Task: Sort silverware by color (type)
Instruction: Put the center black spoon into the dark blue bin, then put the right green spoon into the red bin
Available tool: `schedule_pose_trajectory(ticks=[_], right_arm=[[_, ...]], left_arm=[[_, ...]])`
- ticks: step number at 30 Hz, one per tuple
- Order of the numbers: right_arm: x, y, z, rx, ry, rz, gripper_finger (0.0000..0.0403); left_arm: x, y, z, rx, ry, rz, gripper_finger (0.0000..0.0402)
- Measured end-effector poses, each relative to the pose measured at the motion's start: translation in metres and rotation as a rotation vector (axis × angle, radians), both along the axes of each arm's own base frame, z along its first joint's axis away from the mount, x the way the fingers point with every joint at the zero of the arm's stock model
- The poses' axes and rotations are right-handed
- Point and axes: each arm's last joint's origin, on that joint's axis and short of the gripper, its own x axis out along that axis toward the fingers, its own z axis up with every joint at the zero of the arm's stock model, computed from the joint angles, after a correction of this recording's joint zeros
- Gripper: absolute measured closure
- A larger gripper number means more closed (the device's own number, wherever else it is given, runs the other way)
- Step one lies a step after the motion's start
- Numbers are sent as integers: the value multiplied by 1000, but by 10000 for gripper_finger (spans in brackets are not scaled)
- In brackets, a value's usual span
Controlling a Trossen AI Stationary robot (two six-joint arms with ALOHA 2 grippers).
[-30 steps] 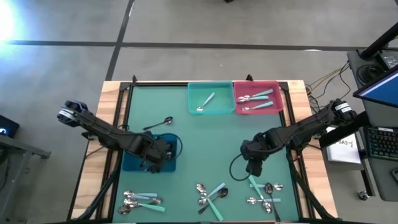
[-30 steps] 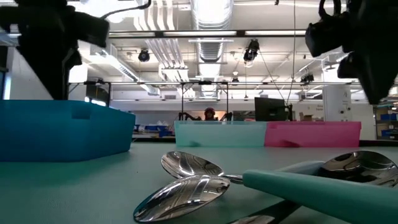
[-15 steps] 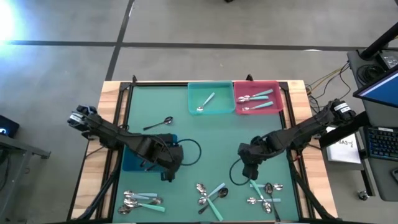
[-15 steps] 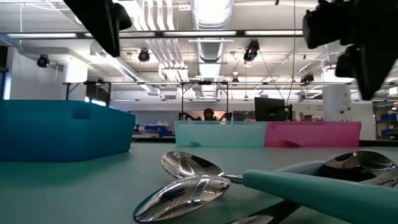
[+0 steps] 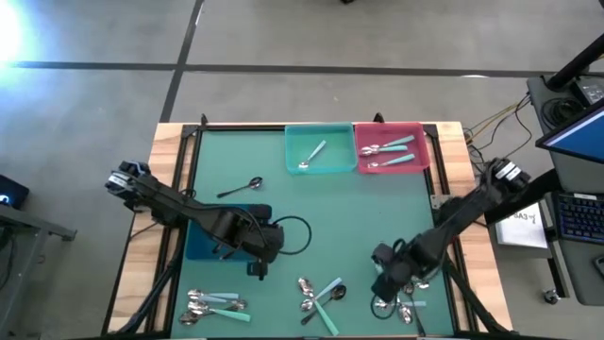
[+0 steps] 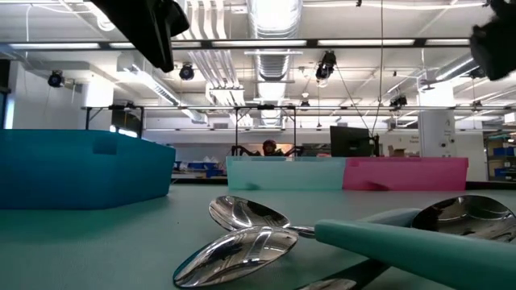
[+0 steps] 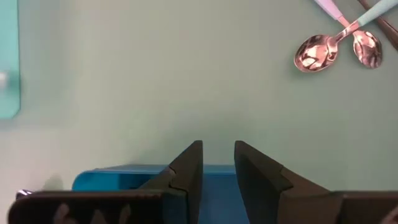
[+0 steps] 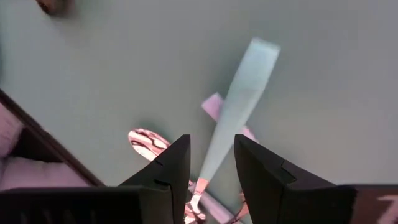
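Observation:
Spoons lie flat on the green mat in three heaps near the table's near edge: left [image 5: 212,304], middle [image 5: 321,297] and right [image 5: 404,302]. One dark spoon [image 5: 241,187] lies alone farther back. My left gripper [image 5: 260,257] is open by the blue bin's [image 5: 200,247] near right corner, its fingers [image 7: 186,168] over the bin's edge [image 7: 124,177]. My right gripper [image 5: 390,280] is open above the right heap. Its fingers [image 8: 171,162] stand on either side of a mint-teal spoon handle [image 8: 239,118], which lies on the mat below them.
A teal bin [image 5: 321,148] holding one silver spoon and a pink bin [image 5: 390,146] holding teal-handled spoons stand at the far edge. The mat's middle [image 5: 321,217] is bare. In the low view, silver spoon bowls [image 6: 242,242] and a teal handle [image 6: 403,246] lie close in front.
My left gripper has moved from over the blue bin toward the table's right and near edge, to the bin's corner. My right gripper has travelled toward the near edge and come down over the right heap of spoons. No spoon has moved.

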Motion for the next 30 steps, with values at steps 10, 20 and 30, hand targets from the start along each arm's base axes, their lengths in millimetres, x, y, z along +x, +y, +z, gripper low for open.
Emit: schedule_pose_trajectory(ticks=[10,20,30], right_arm=[[15,27,-24,-60,76,27,292],[28,35,-3,-167,47,38,294],[29,32,0,-238,17,64,272]], left_arm=[[-1,0,2,2,-11,-19,325],[-3,-4,2,14,-8,-55,325],[-3,-5,2,15,-12,-65,325]])
